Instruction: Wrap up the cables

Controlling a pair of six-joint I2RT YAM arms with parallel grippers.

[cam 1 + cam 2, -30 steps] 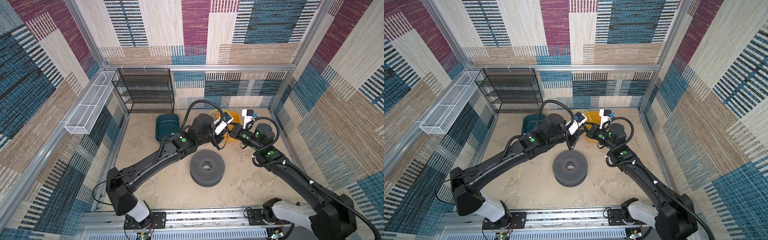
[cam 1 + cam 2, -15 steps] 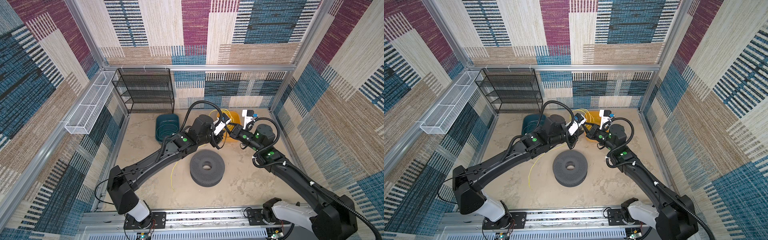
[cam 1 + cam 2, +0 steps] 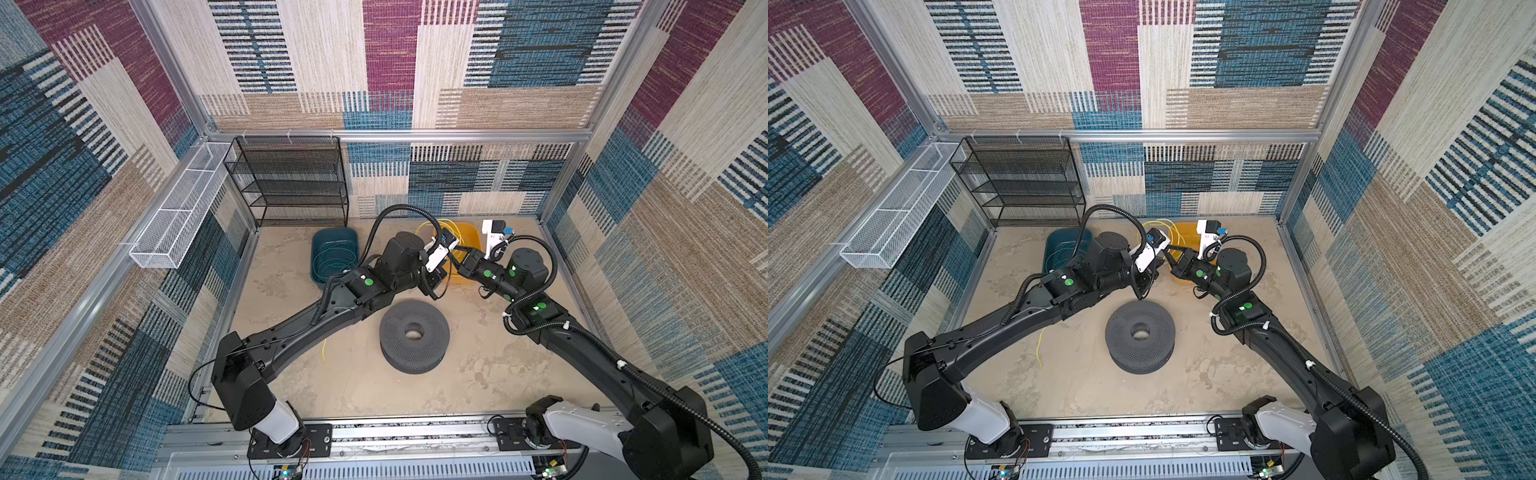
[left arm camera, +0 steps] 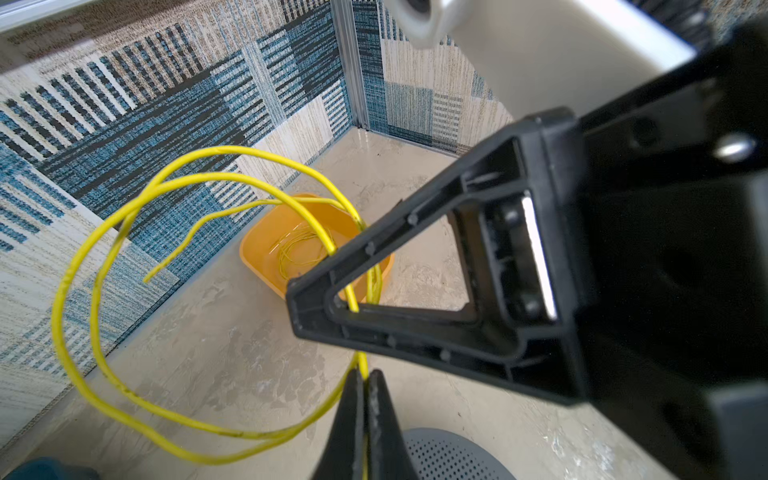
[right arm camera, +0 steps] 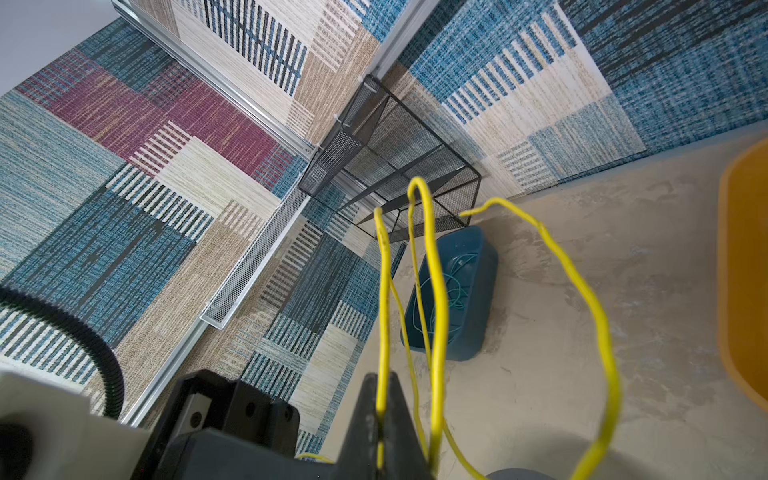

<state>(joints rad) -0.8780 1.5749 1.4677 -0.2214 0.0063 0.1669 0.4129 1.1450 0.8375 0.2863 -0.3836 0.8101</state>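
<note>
1. The left fingers (image 4: 347,419) are pressed together and pinch the thin yellow cable (image 4: 62,291) right at their tips. The strand runs out of the seam between them.
2. From that pinch the cable swings out in two wide loops that hang in the air over the tabletop (image 4: 216,357). One free end (image 4: 146,280) pokes out inside the loops.
3. The right fingers (image 5: 361,419) are also pressed together on the cable, which leaves from between their tips. Two more strands of it arch just beside them.
4. In both top views the two sets of fingers sit close together above the left side of the yellow bin (image 3: 467,232) (image 3: 1185,232).
5. A small yellow coil (image 4: 299,253) lies inside that bin, apart from both pinches.
6. A straight yellow strand (image 3: 324,351) (image 3: 1039,349) shows beside the left arm, left of the dark spool (image 3: 414,332). I cannot tell whether it joins the held cable.
7. The blue bin (image 5: 469,291) holds a green cord (image 5: 453,286), well apart from the fingers.
</note>
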